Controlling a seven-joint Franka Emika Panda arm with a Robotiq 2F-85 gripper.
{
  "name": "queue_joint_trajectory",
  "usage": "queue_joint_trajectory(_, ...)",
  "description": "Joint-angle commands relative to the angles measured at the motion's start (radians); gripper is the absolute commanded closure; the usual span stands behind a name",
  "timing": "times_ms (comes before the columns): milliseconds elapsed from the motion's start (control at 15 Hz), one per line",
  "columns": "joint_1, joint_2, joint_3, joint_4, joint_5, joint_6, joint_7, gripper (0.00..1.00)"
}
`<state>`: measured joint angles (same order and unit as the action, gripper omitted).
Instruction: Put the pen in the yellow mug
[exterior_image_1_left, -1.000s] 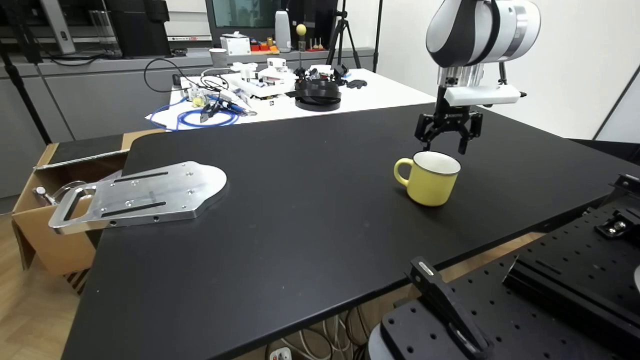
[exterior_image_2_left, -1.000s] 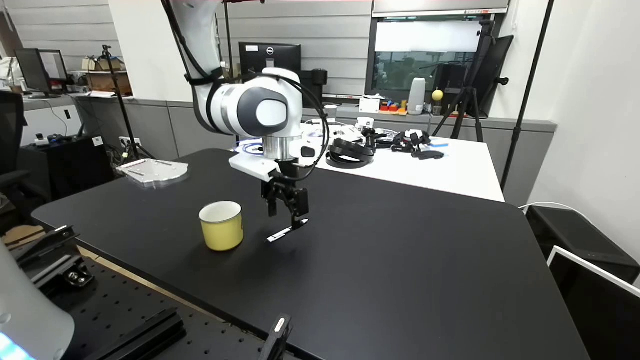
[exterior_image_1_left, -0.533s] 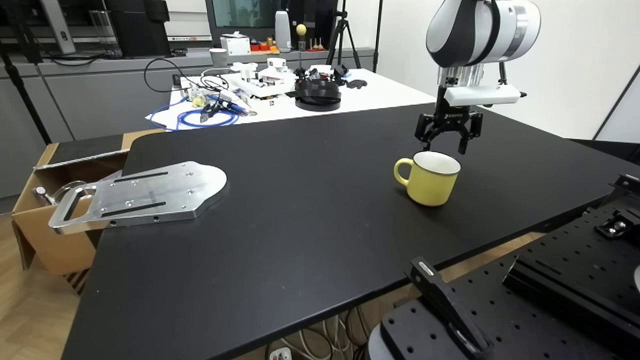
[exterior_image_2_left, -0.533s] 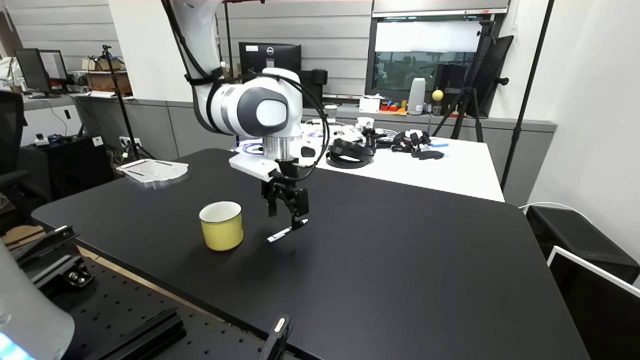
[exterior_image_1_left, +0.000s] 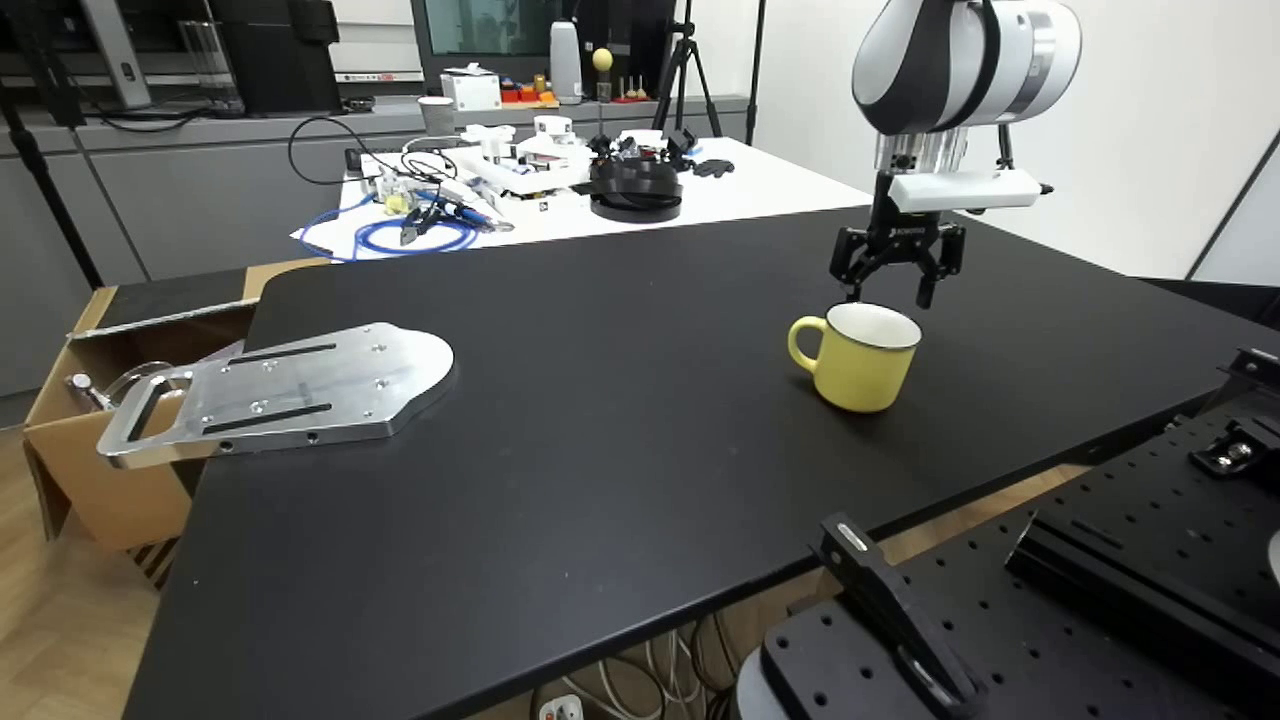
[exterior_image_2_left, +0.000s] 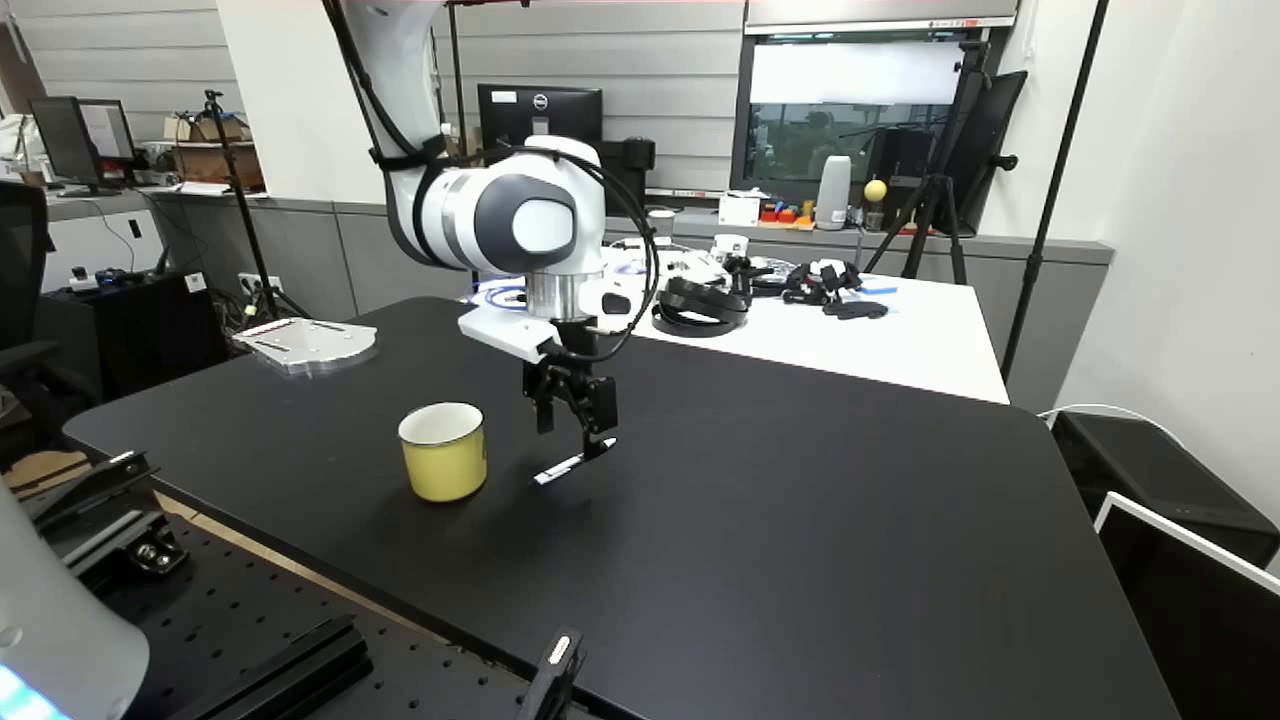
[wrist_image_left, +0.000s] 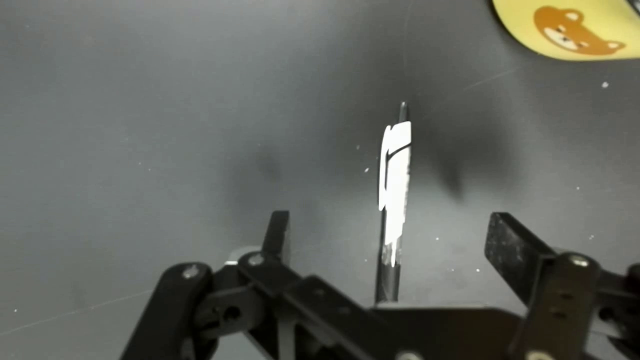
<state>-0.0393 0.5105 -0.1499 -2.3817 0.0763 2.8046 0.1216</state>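
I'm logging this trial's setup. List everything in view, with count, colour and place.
black table: 1, black, mid-scene
pen: 1, white and black, lying on the black table
yellow mug: 1, yellow, dark rim, upright on the black table
metal plate: 1, silver, jutting over the black table's edge
cardboard box: 1, brown, beside the black table
white table: 1, white, behind the black table
clutter: too many to count, mixed colours, on the white table and beyond
monitors: at least 3, mostly dark, background
perforated panel: 1, dark, in the foreground
robot arm: 1, white and grey, over the black table
gripper: 1, black, open, over the pen
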Motion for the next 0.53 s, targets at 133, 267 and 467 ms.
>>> queue_joint_trajectory(133,-0.041,-0.008,0.032,-0.006,0.020,0.018,-0.014,0.00)
queue_joint_trajectory(267,-0.058,-0.007,0.046,-0.006,0.030,0.024,-0.026,0.00)
queue_joint_trajectory(467,-0.108,0.003,0.095,-0.006,0.074,0.059,-0.067,0.00)
